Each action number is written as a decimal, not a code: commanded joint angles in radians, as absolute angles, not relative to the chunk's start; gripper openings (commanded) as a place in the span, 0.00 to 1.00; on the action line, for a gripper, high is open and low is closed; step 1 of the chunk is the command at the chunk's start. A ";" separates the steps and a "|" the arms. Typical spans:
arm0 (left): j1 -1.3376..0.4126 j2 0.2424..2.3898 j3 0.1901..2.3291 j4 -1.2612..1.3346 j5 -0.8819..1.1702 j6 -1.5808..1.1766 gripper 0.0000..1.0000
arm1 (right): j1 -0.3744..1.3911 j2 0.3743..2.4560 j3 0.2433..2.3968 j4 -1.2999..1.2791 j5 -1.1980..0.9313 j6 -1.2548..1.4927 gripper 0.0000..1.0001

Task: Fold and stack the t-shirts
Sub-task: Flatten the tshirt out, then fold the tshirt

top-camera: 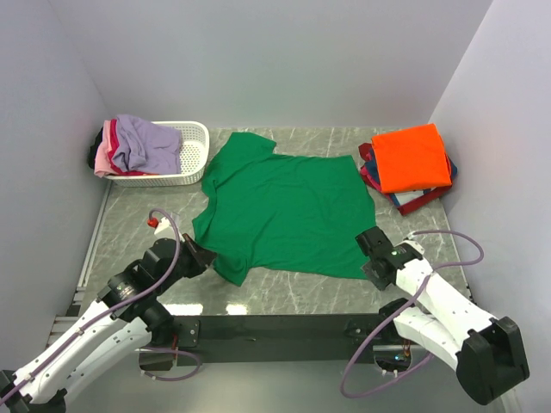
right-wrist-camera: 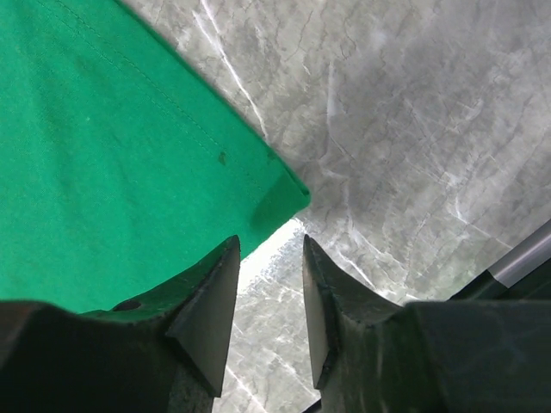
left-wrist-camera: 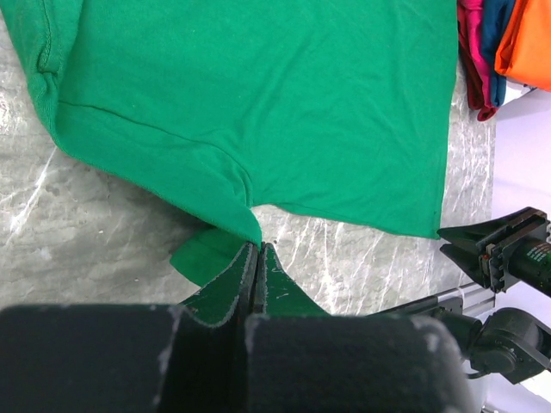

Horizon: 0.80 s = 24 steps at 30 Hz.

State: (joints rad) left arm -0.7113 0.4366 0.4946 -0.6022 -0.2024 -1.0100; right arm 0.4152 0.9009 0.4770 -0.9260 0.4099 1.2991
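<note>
From above, the bright green soft cloth t-shirt [top-camera: 284, 206] lies spread flat on the grey marbled table [top-camera: 301, 297]. My left gripper [top-camera: 200, 255] is at its near sleeve and my right gripper [top-camera: 372, 249] at its near hem corner.

Left wrist: my fingers [left-wrist-camera: 232, 284] are pressed together, pinching the sleeve edge.

Right wrist: my fingers [right-wrist-camera: 207, 301] stand apart and empty, the hem corner just ahead of the gap.

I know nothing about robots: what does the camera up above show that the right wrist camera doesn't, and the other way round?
Only the overhead view shows the wider layout: the white basket holding crumpled shirts at far left, and the orange t-shirt at far right. Only the right wrist view shows the right fingers up close. They are open, and a corner of the green t-shirt lies just ahead of them, not gripped. Both show that green shirt lying on the marble table.
</note>
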 commanded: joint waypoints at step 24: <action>-0.715 0.422 0.526 -0.574 -0.192 -0.999 0.01 | 0.408 0.959 0.442 -0.818 0.379 1.293 0.35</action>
State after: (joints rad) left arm -0.7113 0.4351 0.4946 -0.6025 -0.1989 -1.0103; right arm 0.4141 0.9577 0.4423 -0.8223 0.3611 1.2919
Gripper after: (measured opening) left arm 0.013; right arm 0.351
